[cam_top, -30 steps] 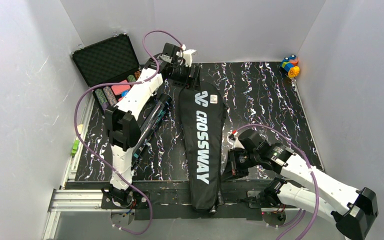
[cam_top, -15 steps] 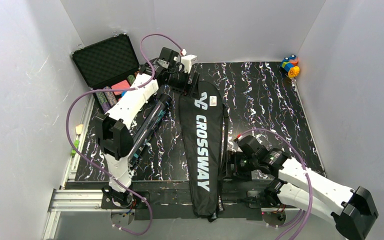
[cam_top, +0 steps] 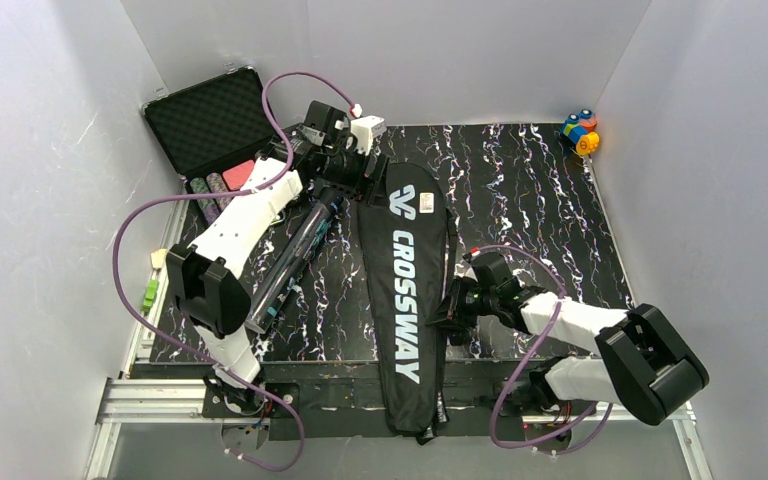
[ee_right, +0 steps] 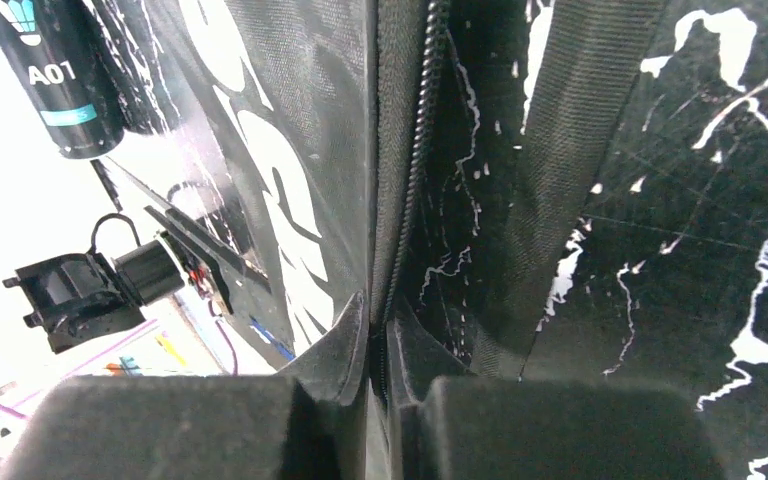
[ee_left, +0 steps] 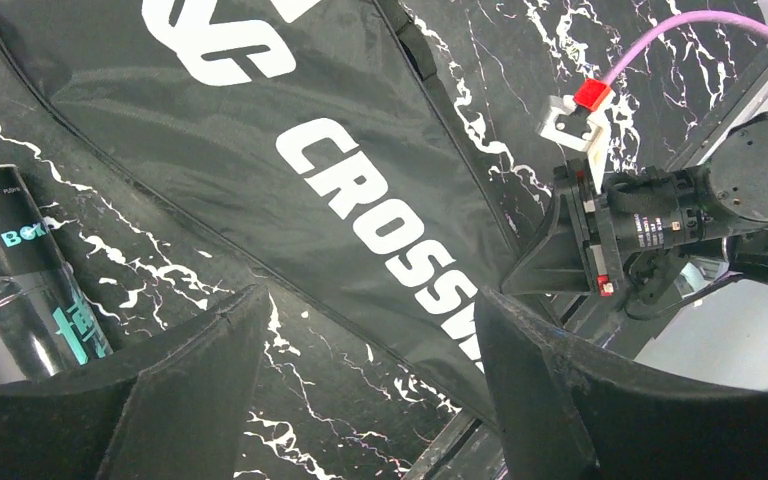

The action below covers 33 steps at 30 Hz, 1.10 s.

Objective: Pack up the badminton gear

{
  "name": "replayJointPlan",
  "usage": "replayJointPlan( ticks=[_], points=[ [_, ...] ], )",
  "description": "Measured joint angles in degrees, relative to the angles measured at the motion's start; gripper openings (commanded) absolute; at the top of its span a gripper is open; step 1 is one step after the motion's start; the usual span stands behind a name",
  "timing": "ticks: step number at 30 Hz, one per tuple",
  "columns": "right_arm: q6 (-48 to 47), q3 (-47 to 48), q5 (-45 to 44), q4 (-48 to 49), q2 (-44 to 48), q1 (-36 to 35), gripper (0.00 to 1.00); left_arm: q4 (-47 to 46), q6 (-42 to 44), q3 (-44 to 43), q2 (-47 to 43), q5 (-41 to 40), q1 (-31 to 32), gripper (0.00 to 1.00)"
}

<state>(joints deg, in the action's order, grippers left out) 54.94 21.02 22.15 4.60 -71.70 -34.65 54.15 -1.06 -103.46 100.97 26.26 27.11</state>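
The long black "CROSSWAY" racket bag [cam_top: 405,270] lies lengthwise down the middle of the marbled table. Left of it lies the dark cylindrical tube [cam_top: 295,250]. My left gripper [cam_top: 355,165] hovers open over the bag's wide far end; in its wrist view the bag [ee_left: 290,130] and the tube [ee_left: 20,290] lie below the gripper [ee_left: 372,298], with nothing between its fingers. At the bag's right edge my right gripper [cam_top: 447,312] sits low. In its wrist view this gripper [ee_right: 378,318] is shut on the bag's zipper edge [ee_right: 415,170].
An open black foam-lined case [cam_top: 215,125] with poker chips stands at the far left corner. Colourful toy blocks [cam_top: 580,132] sit at the far right corner. Purple cables loop off both arms. Grey walls close three sides.
The right gripper has shifted left onto the bag's right edge and closed on the zipper seam, and its elbow has swung in. The left arm has drifted slightly left, still open.
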Motion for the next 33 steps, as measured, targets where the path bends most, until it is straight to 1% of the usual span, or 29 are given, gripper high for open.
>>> replayJointPlan(
  ticks=[3,5,7,9,12,15,16,19,21,25,27,28,31,33],
  points=[
    [-0.17,0.20,0.22,-1.22,1.99,0.02,0.01,0.11,0.02,0.02,0.00,-0.09,0.00,0.73],
    [-1.51,2.01,-0.90,-6.64,5.22,0.02,0.01,0.02,0.55,0.35,-0.07,-0.07,0.07,0.73],
    [-3.85,6.16,-2.25,-14.08,9.51,-0.02,0.01,0.37,1.60,1.03,-0.28,0.11,0.37,0.73],
    [-6.71,12.55,-3.93,-21.59,12.98,-0.02,0.01,1.11,3.06,1.36,-0.28,0.79,1.27,0.73],
    [-10.73,22.73,-5.84,-29.77,15.45,-0.02,0.01,1.75,5.92,2.75,-0.96,3.85,3.67,0.72],
    [-14.62,32.52,-7.39,-37.73,14.64,-0.04,0.01,1.70,9.07,7.19,-4.20,6.16,7.17,0.74],
    [-16.31,37.03,-8.50,-41.92,13.44,-0.48,0.01,1.36,10.16,9.35,-6.05,6.58,8.48,0.74],
    [-20.41,44.52,-12.15,-48.43,10.56,-2.36,0.01,1.36,12.50,13.55,-11.52,7.78,11.74,0.76],
    [-22.56,46.84,-14.71,-51.45,9.46,-4.48,0.01,2.29,14.16,12.44,-13.84,8.44,12.37,0.79],
    [-26.03,48.89,-22.49,-58.82,7.41,-10.43,0.01,1.84,18.01,8.98,-15.82,9.70,10.75,0.87],
    [-26.99,49.44,-25.77,-61.79,6.43,-12.52,0.01,2.01,22.12,8.96,-16.85,10.78,9.99,0.92],
    [-27.32,49.59,-26.69,-62.51,6.08,-13.05,0.01,2.43,25.16,9.51,-17.55,11.58,9.84,0.93],
    [-28.57,50.47,-29.57,-64.61,4.85,-14.47,0.01,2.67,34.51,14.99,-21.79,13.49,9.86,0.96],
    [-29.70,51.39,-30.73,-65.44,3.89,-15.30,0.01,1.62,40.17,21.53,-27.02,13.44,9.92,0.98]
  ],
)
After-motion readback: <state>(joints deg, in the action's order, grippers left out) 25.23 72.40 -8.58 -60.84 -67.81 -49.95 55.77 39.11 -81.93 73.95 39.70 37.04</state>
